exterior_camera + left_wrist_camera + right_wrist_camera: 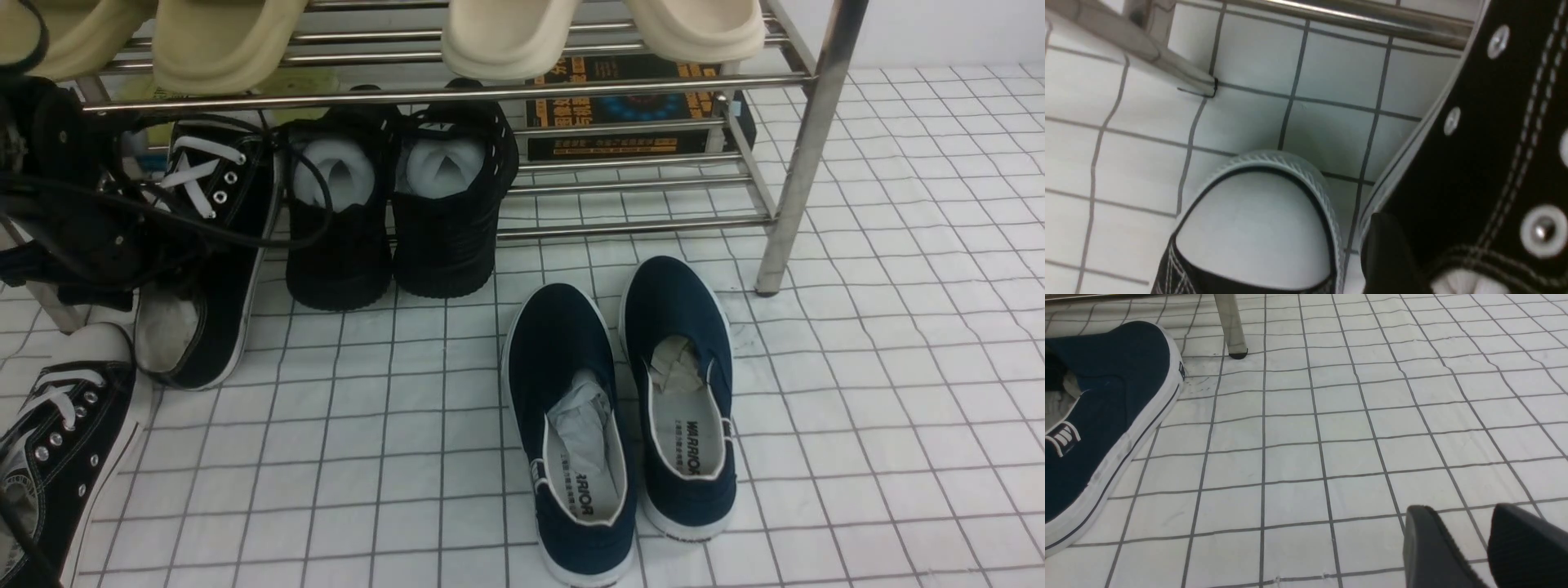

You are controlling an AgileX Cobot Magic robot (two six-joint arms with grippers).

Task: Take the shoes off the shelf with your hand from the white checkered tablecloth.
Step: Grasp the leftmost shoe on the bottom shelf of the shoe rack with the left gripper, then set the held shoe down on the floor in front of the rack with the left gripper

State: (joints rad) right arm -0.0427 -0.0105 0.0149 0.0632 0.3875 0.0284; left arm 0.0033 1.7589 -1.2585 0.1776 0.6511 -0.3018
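One black canvas sneaker [216,237] with white laces lies tilted at the front of the steel shelf's [804,163] lower tier, its heel out over the white checkered tablecloth [898,367]. My left gripper [143,261], black with trailing cables, is closing on its side. In the left wrist view one finger [1386,253] presses against the canvas [1486,143]; the other finger is hidden. The second sneaker [57,441] lies on the cloth at the near left, and its white toe cap [1257,224] shows below the tilted one. My right gripper [1470,539] is open and empty, low over bare cloth.
All-black shoes with white stuffing [400,204] stand on the lower tier beside the tilted sneaker. Navy slip-ons [620,408] lie on the cloth in the middle, also in the right wrist view [1106,396]. Cream slippers [506,33] sit on the upper tier. A shelf leg [1231,326] stands nearby.
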